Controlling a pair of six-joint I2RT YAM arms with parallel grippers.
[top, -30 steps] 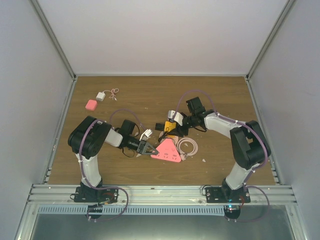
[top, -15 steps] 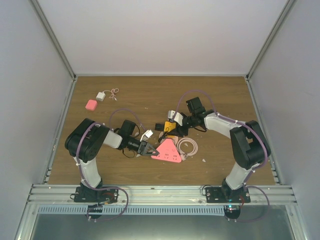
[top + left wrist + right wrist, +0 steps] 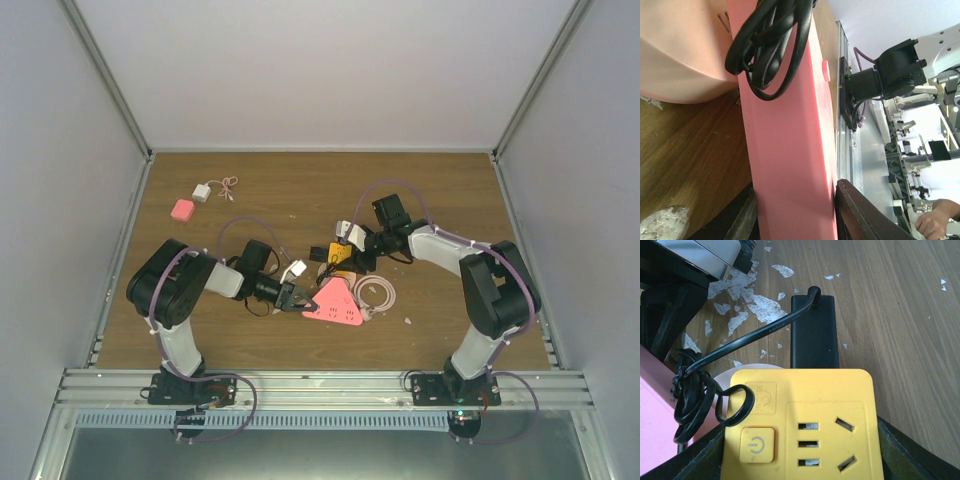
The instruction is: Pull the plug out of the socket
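A yellow socket cube [image 3: 805, 425] with a power button and empty slots on top sits between my right gripper's [image 3: 802, 460] fingers [image 3: 905, 455], which are shut on its sides. A black plug block [image 3: 814, 332] butts against the cube's far side, and its black cord [image 3: 740, 342] runs toward the front into a coil. From above, the cube [image 3: 340, 253] lies just beyond a pink triangular power strip [image 3: 335, 300]. My left gripper [image 3: 298, 297] is shut on that strip's left edge. Its wrist view shows the pink slab [image 3: 790, 150] pinched between both fingers [image 3: 865, 215], with the black cord coil [image 3: 770, 45] lying on it.
A coiled pink cable [image 3: 378, 292] lies right of the strip. A small pink block [image 3: 182, 209] and a white charger [image 3: 203, 192] lie at the far left. White paper flecks [image 3: 750, 305] dot the wood.
The left arm's elbow has shifted slightly to the left. Both grippers and the things in them have stayed in place.
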